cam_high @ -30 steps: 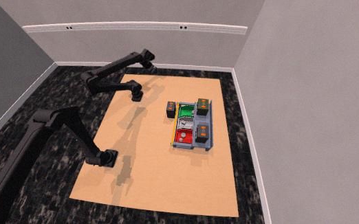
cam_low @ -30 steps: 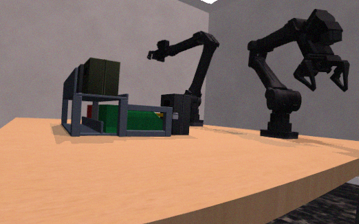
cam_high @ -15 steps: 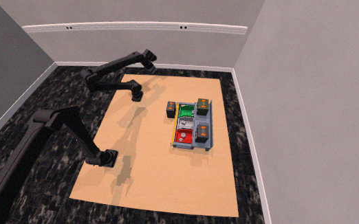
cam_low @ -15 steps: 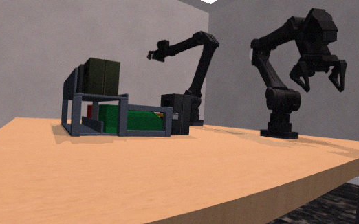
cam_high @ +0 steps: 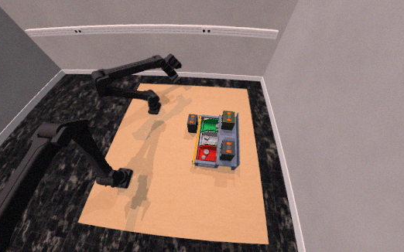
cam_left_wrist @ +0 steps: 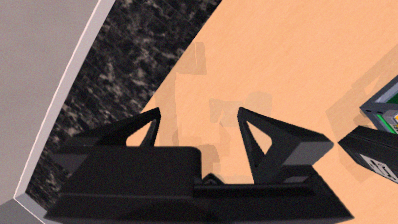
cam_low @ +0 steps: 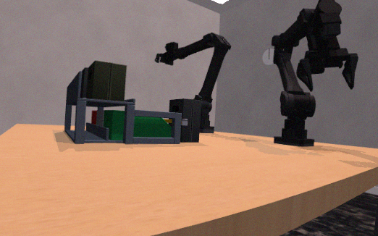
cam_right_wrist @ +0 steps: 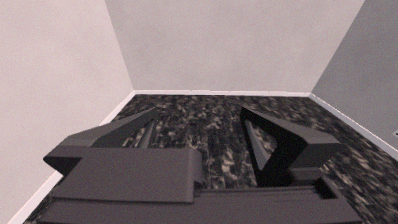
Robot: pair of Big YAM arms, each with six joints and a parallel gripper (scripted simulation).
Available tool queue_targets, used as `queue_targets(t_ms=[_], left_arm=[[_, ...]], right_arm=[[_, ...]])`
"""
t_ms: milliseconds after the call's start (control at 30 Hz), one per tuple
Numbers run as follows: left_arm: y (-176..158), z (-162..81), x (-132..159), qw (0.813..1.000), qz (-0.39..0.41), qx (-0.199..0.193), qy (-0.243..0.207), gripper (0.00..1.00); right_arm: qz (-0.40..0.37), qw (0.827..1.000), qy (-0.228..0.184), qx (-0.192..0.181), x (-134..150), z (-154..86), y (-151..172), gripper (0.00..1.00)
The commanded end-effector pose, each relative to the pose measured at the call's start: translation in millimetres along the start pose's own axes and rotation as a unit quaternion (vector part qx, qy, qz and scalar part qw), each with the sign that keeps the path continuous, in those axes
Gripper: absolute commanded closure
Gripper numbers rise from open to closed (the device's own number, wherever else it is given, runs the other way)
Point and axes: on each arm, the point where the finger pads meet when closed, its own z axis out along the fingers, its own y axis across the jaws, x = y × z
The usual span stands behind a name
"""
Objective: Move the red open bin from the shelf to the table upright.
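Desk (cam_high: 164, 209) (cam_low: 124, 181) (cam_left_wrist: 280, 55), pale wood: directly on it stand a blue-grey shelf unit (cam_high: 238, 135) (cam_low: 129, 123) and, just beside it, an upright dark box (cam_high: 192, 124) (cam_low: 193, 127) (cam_left_wrist: 372, 155).

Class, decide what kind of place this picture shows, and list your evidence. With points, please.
Probably a robotics test cell: two black arms (cam_high: 154, 107) (cam_low: 294, 140) on one wooden table (cam_high: 179, 209) (cam_low: 161, 181), a small shelf (cam_high: 237, 139) (cam_low: 129, 123) of coloured parts bins, and plain grey walls around.
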Motion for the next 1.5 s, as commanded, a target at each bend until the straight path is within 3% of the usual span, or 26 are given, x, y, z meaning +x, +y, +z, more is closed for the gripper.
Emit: queue_targets(t_ms=[0,533,700,1033,1100,1467], left_arm=[[-0.9,-23.8,-38.1,0.999,0.027,0.002,-0.027,0.00],[-67.7,-28.5,-71.1,0.981,0.187,0.055,-0.005,0.00],[-99.4,-31.2,-81.0,0.964,0.254,0.076,0.002,0.00],[-173.6,-38.8,-92.1,0.911,0.395,0.118,0.015,0.00],[-173.6,-38.8,-92.1,0.911,0.395,0.118,0.015,0.00],[-264.9,-51.6,-84.7,0.823,0.545,0.159,0.024,0.00]], right_arm=[[0.008,1.000,-0.008,0.003,-12.7,-7.9,-5.7,0.00],[0.008,1.000,-0.008,0.003,-12.7,-7.9,-5.7,0.00],[0.008,1.000,-0.008,0.003,-12.7,-7.9,-5.7,0.00],[0.008,1.000,-0.008,0.003,-12.7,-7.9,-5.7,0.00],[0.008,1.000,-0.008,0.003,-12.7,-7.9,-5.7,0.00],[0.008,1.000,-0.008,0.003,-12.7,-7.9,-5.7,0.00]])
